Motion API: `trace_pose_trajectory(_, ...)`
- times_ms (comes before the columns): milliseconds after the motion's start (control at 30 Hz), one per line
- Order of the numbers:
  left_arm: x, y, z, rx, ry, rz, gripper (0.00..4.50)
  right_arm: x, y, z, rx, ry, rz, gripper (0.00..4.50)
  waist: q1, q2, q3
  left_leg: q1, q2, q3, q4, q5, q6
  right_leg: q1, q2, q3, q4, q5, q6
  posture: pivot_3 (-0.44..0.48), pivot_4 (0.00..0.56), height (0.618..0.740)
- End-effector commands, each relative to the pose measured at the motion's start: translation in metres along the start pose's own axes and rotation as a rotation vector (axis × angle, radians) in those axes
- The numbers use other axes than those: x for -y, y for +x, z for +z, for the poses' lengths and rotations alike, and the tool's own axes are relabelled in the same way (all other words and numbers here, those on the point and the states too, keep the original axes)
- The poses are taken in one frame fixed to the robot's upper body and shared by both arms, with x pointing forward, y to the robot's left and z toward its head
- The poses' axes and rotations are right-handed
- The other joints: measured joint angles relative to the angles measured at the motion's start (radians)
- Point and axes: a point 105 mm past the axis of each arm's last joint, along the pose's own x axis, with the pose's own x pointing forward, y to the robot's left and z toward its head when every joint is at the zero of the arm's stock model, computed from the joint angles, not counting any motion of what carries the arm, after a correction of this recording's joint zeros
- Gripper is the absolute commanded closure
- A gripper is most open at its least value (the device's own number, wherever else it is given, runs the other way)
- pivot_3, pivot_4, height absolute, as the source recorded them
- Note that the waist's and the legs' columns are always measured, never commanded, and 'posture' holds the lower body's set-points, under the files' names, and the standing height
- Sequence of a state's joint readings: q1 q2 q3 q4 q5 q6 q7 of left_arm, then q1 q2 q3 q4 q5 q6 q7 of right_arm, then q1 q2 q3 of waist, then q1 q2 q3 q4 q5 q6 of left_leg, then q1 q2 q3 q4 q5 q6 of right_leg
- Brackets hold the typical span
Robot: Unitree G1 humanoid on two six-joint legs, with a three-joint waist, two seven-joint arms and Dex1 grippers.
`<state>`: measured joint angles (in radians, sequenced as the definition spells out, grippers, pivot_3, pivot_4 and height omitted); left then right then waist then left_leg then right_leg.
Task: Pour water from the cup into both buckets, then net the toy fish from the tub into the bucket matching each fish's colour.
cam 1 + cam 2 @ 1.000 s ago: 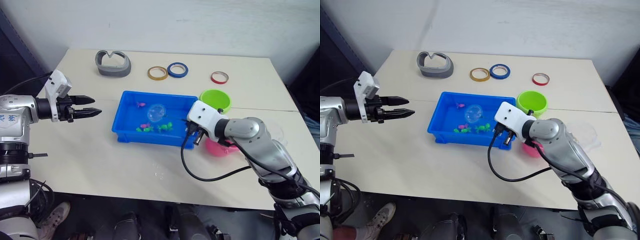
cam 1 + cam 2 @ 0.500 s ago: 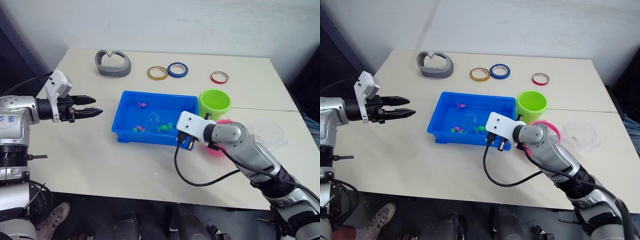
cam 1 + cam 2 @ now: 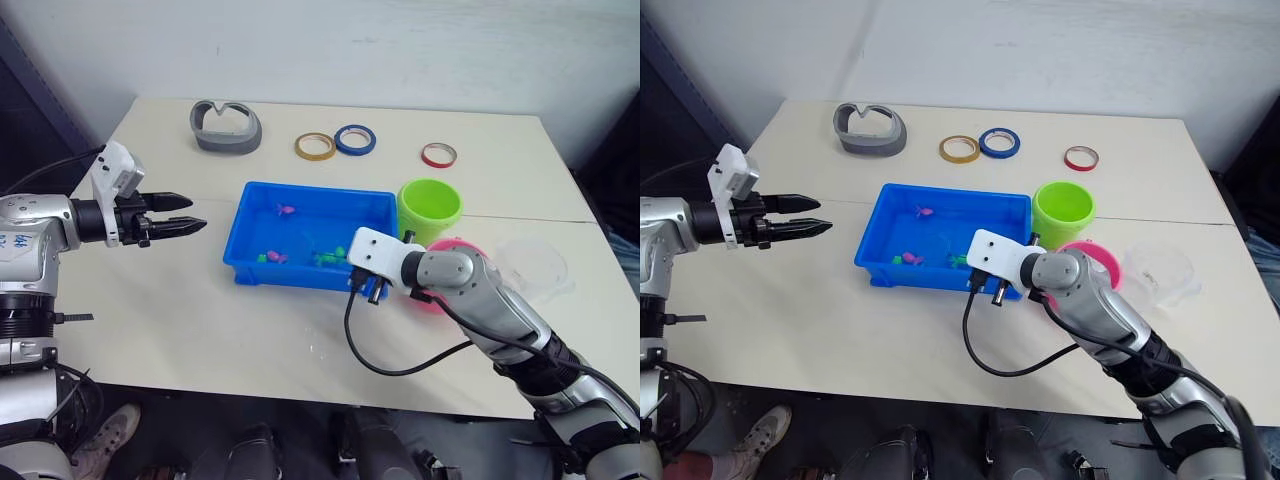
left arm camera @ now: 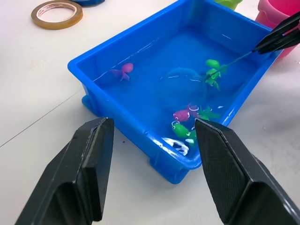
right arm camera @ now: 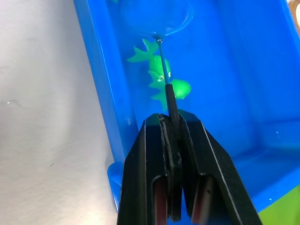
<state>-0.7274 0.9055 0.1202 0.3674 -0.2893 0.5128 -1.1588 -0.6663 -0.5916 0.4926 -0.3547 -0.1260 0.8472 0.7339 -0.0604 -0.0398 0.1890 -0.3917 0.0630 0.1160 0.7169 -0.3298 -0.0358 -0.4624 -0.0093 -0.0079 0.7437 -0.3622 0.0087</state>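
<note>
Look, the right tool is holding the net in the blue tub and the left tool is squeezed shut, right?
Not quite. The left tool is open, its fingers standing wide apart in the left wrist view. The rest is right: the right tool holds the net by its stick in the blue tub.

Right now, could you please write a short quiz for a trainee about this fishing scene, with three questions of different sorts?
1. True or false: the right gripper is shut on the net's stick.
2. Where is the net hoop? A) over the pink bucket B) down in the blue tub C) lying on the table
3. Fill in: the left gripper is ____ and holds nothing.

Key: 1 true; 2 B; 3 open.
</note>
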Motion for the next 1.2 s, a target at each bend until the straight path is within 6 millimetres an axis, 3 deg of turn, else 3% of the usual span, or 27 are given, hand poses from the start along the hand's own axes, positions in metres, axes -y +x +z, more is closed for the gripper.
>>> trace_pose_trajectory(33, -0.002, -0.012, 0.014, 0.036, 0.040, 0.025, 1.48, -0.001, -0.003, 0.020, 0.069, 0.032, 0.014, 4.50, 0.000, 0.000, 0.000, 0.000, 0.000, 0.000, 0.000, 0.000, 0.000, 0.000, 0.000, 0.000, 0.000, 0.000, 0.000, 0.000, 0.150, 0.693)
trace_pose_trajectory(400, -0.001, -0.014, 0.015, 0.041, 0.039, 0.030, 1.48, -0.005, -0.002, 0.042, 0.130, 0.144, 0.062, 4.50, 0.001, 0.000, 0.000, 0.000, 0.000, 0.000, 0.000, 0.000, 0.000, 0.000, 0.000, 0.000, 0.000, 0.000, 0.000, 0.000, 0.150, 0.693)
trace_pose_trajectory(700, 0.000, -0.014, 0.015, 0.045, 0.035, 0.031, 1.48, 0.011, -0.002, 0.052, 0.166, 0.277, 0.021, 4.50, 0.001, 0.000, 0.000, -0.001, 0.000, 0.000, 0.000, 0.000, 0.000, 0.000, 0.000, 0.000, -0.001, 0.000, 0.000, 0.000, 0.150, 0.693)
trace_pose_trajectory(933, 0.001, -0.013, 0.016, 0.047, 0.037, 0.029, 1.48, 0.004, 0.010, 0.033, 0.082, -0.019, -0.040, 4.50, 0.000, 0.000, 0.000, -0.001, 0.000, 0.000, -0.001, -0.001, 0.001, 0.000, 0.000, 0.000, -0.002, 0.000, 0.000, 0.000, 0.150, 0.693)
trace_pose_trajectory(1200, 0.000, -0.013, 0.017, 0.044, 0.038, 0.029, 1.48, 0.010, 0.017, 0.025, 0.069, -0.144, -0.085, 4.50, -0.002, 0.000, 0.000, -0.002, 0.000, 0.000, -0.001, -0.001, 0.001, -0.001, 0.000, 0.000, -0.002, 0.000, 0.000, 0.000, 0.150, 0.693)
